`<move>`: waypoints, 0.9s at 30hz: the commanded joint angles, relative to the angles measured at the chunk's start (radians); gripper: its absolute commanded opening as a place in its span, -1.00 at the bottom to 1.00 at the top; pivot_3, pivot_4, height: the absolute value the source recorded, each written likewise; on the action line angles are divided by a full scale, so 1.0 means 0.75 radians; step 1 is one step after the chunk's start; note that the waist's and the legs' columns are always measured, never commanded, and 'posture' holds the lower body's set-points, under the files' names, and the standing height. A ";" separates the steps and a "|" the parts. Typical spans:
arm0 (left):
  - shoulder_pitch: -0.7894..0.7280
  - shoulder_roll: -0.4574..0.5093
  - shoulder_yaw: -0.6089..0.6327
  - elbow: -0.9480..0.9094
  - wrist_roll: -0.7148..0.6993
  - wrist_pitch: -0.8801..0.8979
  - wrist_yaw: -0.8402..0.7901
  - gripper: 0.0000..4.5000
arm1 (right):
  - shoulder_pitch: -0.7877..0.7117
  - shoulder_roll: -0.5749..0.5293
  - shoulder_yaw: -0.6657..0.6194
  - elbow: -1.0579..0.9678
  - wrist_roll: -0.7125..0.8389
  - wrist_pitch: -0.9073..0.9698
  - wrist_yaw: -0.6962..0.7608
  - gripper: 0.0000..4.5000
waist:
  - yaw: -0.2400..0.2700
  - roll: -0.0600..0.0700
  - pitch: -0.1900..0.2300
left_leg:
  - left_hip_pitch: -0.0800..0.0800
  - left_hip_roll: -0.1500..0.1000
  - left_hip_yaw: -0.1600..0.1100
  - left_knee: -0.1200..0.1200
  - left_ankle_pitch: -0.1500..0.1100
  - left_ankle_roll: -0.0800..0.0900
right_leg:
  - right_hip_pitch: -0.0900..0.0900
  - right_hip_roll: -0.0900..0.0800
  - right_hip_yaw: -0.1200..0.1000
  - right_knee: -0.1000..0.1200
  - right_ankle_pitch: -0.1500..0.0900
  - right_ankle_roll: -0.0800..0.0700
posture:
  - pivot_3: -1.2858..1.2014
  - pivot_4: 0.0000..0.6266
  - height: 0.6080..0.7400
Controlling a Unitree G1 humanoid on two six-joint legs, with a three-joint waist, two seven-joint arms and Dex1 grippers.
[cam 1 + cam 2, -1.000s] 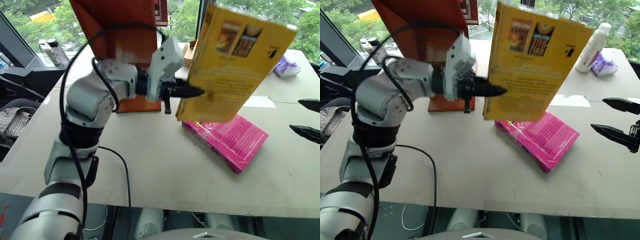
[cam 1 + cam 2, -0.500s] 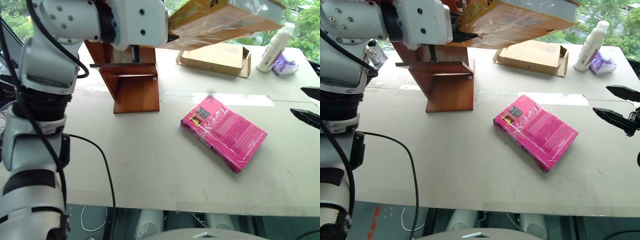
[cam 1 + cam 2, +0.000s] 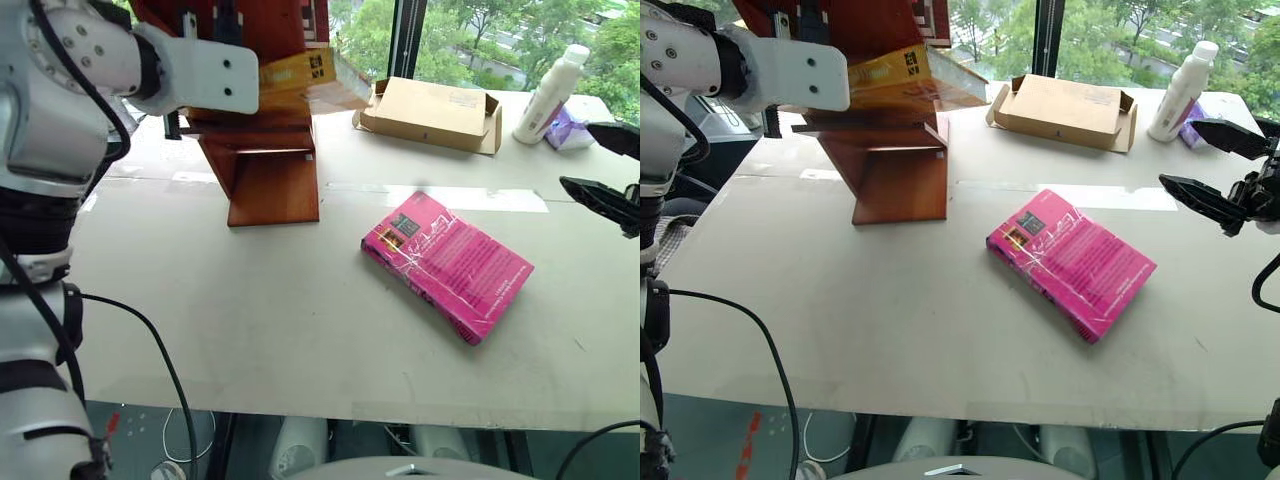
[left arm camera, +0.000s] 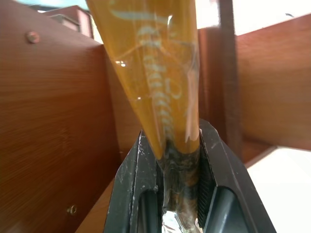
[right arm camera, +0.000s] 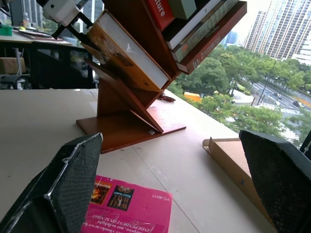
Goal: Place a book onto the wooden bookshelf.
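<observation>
The book [image 3: 902,75] has swung left from over the table into the bookshelf [image 3: 895,160], pinched by the left gripper [image 4: 177,160]; next, slide it in and let go, while the right gripper [image 3: 1208,165] waits spread wide.

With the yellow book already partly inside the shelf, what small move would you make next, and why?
Probably push it deeper before releasing: the left pincer is shut on the book, which lies in the wooden bookshelf with one end jutting past its edge.
</observation>
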 commanded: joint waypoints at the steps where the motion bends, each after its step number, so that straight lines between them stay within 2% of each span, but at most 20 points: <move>1: 0.043 0.000 -0.057 0.072 0.101 0.054 -0.049 -0.89 | 0.028 0.015 -0.049 -0.119 0.058 0.027 -0.069 1.00 | -0.006 0.003 -0.002 | 0.001 0.001 0.000 0.000 0.000 0.000 | 0.001 0.001 0.000 0.001 0.000 0.001 | 0.03 -0.52 0.90; 6: 0.017 -0.073 -0.126 0.150 0.171 0.042 -0.117 -0.89 | 0.080 0.008 -0.075 -0.244 0.123 0.087 -0.136 1.00 | -0.006 0.016 -0.009 | 0.007 0.001 0.001 0.001 0.000 0.000 | 0.002 0.002 0.003 0.007 -0.002 0.003 | 0.03 -0.52 0.90; 9: -0.020 -0.137 -0.143 0.206 0.215 0.047 -0.111 -0.89 | 0.104 0.013 -0.081 -0.279 0.140 0.095 -0.162 1.00 | -0.001 0.018 -0.011 | 0.016 0.000 0.002 0.000 0.000 0.000 | 0.009 0.002 0.006 0.009 -0.005 -0.001 | 0.03 -0.52 0.90; 10: -0.030 -0.149 -0.140 0.214 0.224 0.051 -0.117 -0.43 | 0.115 0.014 -0.082 -0.292 0.144 0.098 -0.170 1.00 | 0.002 0.019 -0.012 | 0.019 0.000 0.003 0.000 0.000 0.000 | 0.010 0.002 0.007 0.010 -0.006 -0.001 | 0.03 -0.52 0.90; 12: -0.049 -0.175 -0.110 0.215 0.214 0.069 -0.110 -0.04 | 0.138 0.015 -0.086 -0.316 0.155 0.106 -0.182 1.00 | 0.000 0.018 -0.011 | 0.020 0.000 0.005 0.000 0.000 0.000 | 0.010 0.002 0.010 0.012 -0.006 -0.002 | 0.03 -0.52 0.90; 14: -0.072 -0.206 -0.047 0.212 0.200 0.097 -0.027 0.28 | 0.154 0.012 -0.096 -0.333 0.168 0.110 -0.192 1.00 | -0.006 0.011 -0.007 | 0.017 0.000 0.006 0.000 0.000 0.000 | 0.006 0.004 0.014 0.012 -0.005 -0.001 | 0.03 -0.52 0.90; 15: -0.074 -0.196 -0.028 0.193 0.190 0.111 -0.039 0.53 | 0.158 0.010 -0.101 -0.339 0.177 0.113 -0.196 1.00 | -0.006 0.011 -0.007 | 0.015 0.000 0.007 0.000 0.000 0.000 | 0.004 0.004 0.015 0.011 -0.004 0.001 | 0.03 -0.52 0.90; 17: -0.050 -0.169 0.070 0.109 0.109 0.224 -0.081 0.84 | 0.161 0.007 -0.108 -0.349 0.189 0.118 -0.204 1.00 | -0.012 0.010 -0.006 | 0.009 0.000 0.008 0.000 0.000 0.000 | -0.001 0.003 0.017 0.010 -0.002 0.002 | 0.03 -0.52 0.90; 18: -0.020 -0.136 0.131 0.052 0.055 0.283 -0.117 0.84 | 0.167 0.005 -0.114 -0.354 0.195 0.121 -0.204 1.00 | -0.012 0.010 -0.006 | -0.003 0.000 0.008 0.002 0.000 0.000 | -0.012 0.004 0.016 0.010 0.001 -0.001 | 0.03 -0.52 0.90; 20: 0.040 -0.130 0.303 -0.086 -0.104 0.528 -0.174 0.84 | 0.175 0.002 -0.123 -0.359 0.204 0.123 -0.207 1.00 | -0.021 0.009 -0.006 | -0.011 0.000 0.007 0.002 0.002 -0.003 | -0.021 0.004 0.020 0.009 0.001 -0.001 | 0.03 -0.52 0.90; 23: 0.179 -0.074 0.529 -0.276 -0.294 0.746 -0.222 0.84 | 0.166 0.001 -0.129 -0.350 0.227 0.131 -0.211 1.00 | -0.032 0.009 -0.006 | -0.019 0.001 0.004 0.003 0.004 -0.006 | -0.027 0.003 0.018 0.009 0.000 0.001 | 0.03 -0.52 0.90; 25: 0.240 -0.114 0.684 -0.417 -0.461 0.942 -0.221 0.84 | 0.157 -0.003 -0.124 -0.339 0.234 0.137 -0.210 1.00 | -0.031 0.008 -0.005 | -0.022 0.001 0.004 0.003 0.004 -0.006 | -0.030 0.003 0.018 0.008 -0.001 0.001 | 0.03 -0.52 0.90; 27: 0.262 -0.217 0.852 -0.549 -0.652 1.159 -0.198 0.84 | 0.139 -0.010 -0.115 -0.331 0.245 0.151 -0.211 1.00 | -0.024 0.004 -0.003 | -0.022 0.000 0.002 0.004 0.003 -0.006 | -0.030 0.003 0.016 0.009 0.000 0.001 | 0.03 -0.52 0.90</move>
